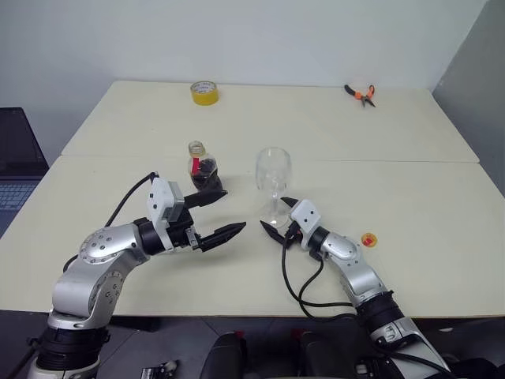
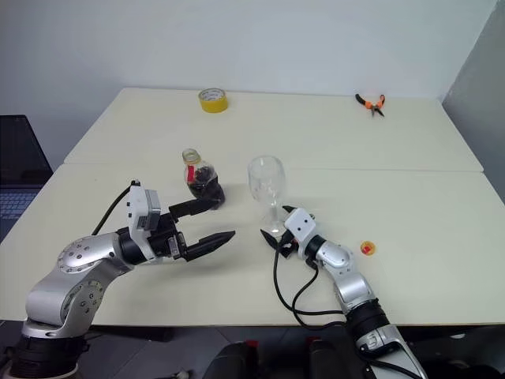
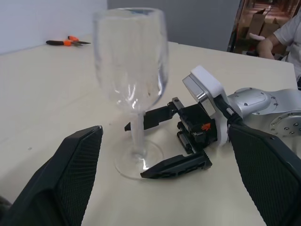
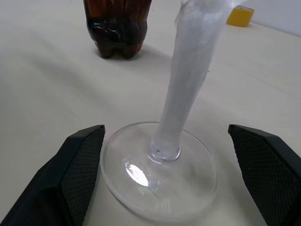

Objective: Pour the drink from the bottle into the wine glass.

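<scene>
Far left, beyond the edge of the pale cream counter (image 1: 410, 197): a dark laptop (image 1: 17, 170), partly cut off by the frame.

Left gripper (image 1: 225, 212), two black fingers on a white and silver wrist: jaws released, spread wide, empty. It points level toward the middle of the counter. The upper finger tip lies just in front of the base of the bottle as the head camera sees it; contact cannot be judged. The lower finger tip sits nearer the counter's front edge.

Small squat clear plastic bottle (image 1: 202, 166) with a narrow neck and small red label: upright on the counter, uncapped at the neck, just behind the left gripper. The dark brown-red drink (image 1: 206, 178) fills its lower part.

Far edge of the counter, behind the bottle: a yellow roll of tape (image 1: 203, 92).

Clear stemmed wine glass (image 1: 274, 180) with rounded bowl: upright, right of the bottle, bowl empty. Its round foot (image 4: 157, 170) rests flat on the counter.

Right gripper (image 1: 276, 215): jaws released and wide, one finger on each side of the foot of the glass, low at counter level; neither finger touches the foot or the thin stem in the right wrist view.

Right of that arm: a small yellow cap (image 1: 368, 238) lying on the counter. Far right corner: orange-handled pliers (image 1: 361, 94).
</scene>
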Motion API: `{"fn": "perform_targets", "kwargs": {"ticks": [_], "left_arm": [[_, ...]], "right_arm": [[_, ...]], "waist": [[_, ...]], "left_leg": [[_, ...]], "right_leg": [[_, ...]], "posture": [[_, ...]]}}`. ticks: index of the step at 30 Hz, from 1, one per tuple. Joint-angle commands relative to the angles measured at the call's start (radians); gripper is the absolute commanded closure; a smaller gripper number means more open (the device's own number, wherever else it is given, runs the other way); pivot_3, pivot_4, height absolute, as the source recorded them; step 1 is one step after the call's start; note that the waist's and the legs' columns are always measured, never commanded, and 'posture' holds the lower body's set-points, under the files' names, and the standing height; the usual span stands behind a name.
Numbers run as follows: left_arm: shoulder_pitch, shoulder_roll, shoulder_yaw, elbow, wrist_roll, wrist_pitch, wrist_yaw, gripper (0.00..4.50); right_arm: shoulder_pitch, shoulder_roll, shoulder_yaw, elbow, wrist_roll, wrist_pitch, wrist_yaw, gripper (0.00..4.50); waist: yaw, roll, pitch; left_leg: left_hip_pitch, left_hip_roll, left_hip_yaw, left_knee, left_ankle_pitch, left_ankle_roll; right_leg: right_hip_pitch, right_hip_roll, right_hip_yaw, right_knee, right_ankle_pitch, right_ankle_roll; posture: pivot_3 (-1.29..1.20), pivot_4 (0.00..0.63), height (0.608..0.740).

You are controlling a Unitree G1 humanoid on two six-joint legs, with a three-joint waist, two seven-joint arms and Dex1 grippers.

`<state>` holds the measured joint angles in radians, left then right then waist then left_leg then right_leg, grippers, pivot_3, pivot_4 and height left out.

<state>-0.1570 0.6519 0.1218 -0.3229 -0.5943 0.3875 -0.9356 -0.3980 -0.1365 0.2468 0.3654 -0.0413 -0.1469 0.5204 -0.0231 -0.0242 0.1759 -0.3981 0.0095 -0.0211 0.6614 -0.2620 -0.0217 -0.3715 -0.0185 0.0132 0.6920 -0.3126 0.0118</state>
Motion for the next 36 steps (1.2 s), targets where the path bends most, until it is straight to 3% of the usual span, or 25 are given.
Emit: {"fn": "perform_targets", "kwargs": {"ticks": [1, 9, 18, 31, 36], "left_arm": [[-0.001, 0.010, 0.012, -0.008, 0.009, -0.030, -0.017, 0.00], [-0.013, 0.006, 0.024, 0.029, 0.012, -0.038, -0.024, 0.00], [0.000, 0.022, 0.036, 0.032, -0.011, -0.014, -0.036, 0.00], [0.084, -0.028, 0.105, -0.062, -0.023, -0.004, 0.110, 0.00], [0.132, -0.076, 0.146, -0.135, -0.011, -0.013, 0.226, 0.00]], "right_arm": [[0.019, -0.037, -0.021, 0.026, -0.033, 0.032, -0.036, 0.02], [0.035, -0.049, -0.026, -0.001, -0.020, 0.052, -0.042, 0.02], [0.085, -0.061, -0.034, -0.165, 0.030, 0.143, 0.002, 0.02], [0.369, -0.292, -0.136, -0.811, 0.257, 0.341, 0.153, 0.02], [0.439, -0.380, -0.246, -1.010, 0.478, 0.489, 0.204, 0.02]], "waist": [[0.000, 0.000, 0.000], [0.001, 0.000, 0.000], [0.001, 0.000, 0.000], [-0.003, 0.000, 0.000], [-0.002, 0.000, 0.001]], "left_leg": [[0.000, 0.000, 0.000, 0.000, 0.000, 0.000], [0.000, 0.000, 0.000, 0.000, 0.000, 0.000], [0.000, 0.000, 0.000, -0.001, 0.000, 0.000], [-0.002, 0.001, -0.001, -0.002, 0.000, 0.000], [-0.002, 0.001, -0.001, -0.001, 0.000, 0.000]], "right_leg": [[0.000, 0.000, 0.000, 0.000, 0.000, 0.000], [0.000, 0.000, 0.000, 0.000, 0.000, 0.000], [0.000, 0.000, -0.001, -0.001, 0.000, 0.000], [-0.001, 0.000, -0.001, -0.002, 0.000, 0.000], [0.000, 0.000, -0.001, -0.003, 0.000, 0.000]], "posture": [[0.00, 0.150, 0.740], [0.00, 0.150, 0.740], [0.00, 0.150, 0.740], [0.00, 0.150, 0.740], [0.00, 0.150, 0.740]]}}
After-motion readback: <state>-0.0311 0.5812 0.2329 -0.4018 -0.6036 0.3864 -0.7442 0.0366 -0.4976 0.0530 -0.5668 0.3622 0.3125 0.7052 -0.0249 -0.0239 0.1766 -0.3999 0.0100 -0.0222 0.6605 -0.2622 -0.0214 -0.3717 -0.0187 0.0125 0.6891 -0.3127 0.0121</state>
